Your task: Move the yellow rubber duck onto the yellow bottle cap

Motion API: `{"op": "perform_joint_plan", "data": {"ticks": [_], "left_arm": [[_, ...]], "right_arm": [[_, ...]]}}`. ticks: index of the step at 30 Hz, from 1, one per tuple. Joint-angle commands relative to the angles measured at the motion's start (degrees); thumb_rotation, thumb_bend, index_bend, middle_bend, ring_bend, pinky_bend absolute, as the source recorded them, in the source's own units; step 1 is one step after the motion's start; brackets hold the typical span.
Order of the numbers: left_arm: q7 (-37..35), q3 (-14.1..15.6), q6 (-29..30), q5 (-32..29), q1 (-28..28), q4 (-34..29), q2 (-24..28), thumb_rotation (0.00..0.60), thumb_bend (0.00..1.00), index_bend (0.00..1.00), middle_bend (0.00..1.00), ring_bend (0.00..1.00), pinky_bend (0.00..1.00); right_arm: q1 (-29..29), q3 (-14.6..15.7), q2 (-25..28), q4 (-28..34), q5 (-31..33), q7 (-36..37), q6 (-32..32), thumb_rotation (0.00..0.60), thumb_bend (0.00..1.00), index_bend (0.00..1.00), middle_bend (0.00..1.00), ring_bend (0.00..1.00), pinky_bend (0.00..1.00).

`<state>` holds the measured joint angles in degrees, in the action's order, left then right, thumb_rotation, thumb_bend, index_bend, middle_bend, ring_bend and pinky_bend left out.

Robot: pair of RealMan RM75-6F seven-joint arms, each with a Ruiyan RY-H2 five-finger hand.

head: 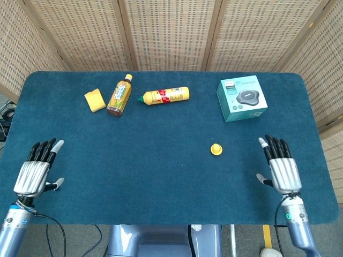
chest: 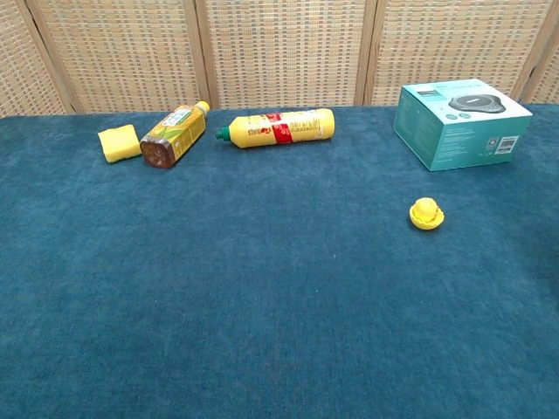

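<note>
There sat yellow rubber duck [chest: 425,209] atop yellow bottle cap [chest: 427,222]; left hand [head: 34,173] and right hand [head: 282,169] empty, fingers spread wide.

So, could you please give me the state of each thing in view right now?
Yellow rubber duck: sitting on the yellow bottle cap.
Left hand: open, holds nothing.
Right hand: open, holds nothing.
Tea bottle: lying on its side.
Yellow squeeze bottle: lying on its side.
Teal box: closed.
</note>
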<state>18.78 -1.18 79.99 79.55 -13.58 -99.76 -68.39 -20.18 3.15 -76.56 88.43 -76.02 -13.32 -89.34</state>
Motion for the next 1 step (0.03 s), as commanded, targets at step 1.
{"op": "perform_joint_plan", "data": {"ticks": [1], "left_arm": [[0.1, 0.6, 1.0, 0.4, 1.0, 0.0, -0.1, 0.600, 0.20, 0.00, 0.00, 0.00, 0.00]], "right_arm": [[3.0, 1.9, 0.7, -2.2, -2.6, 3.1, -2.4, 0.600, 0.00, 0.03, 0.00, 0.00, 0.00]]}}
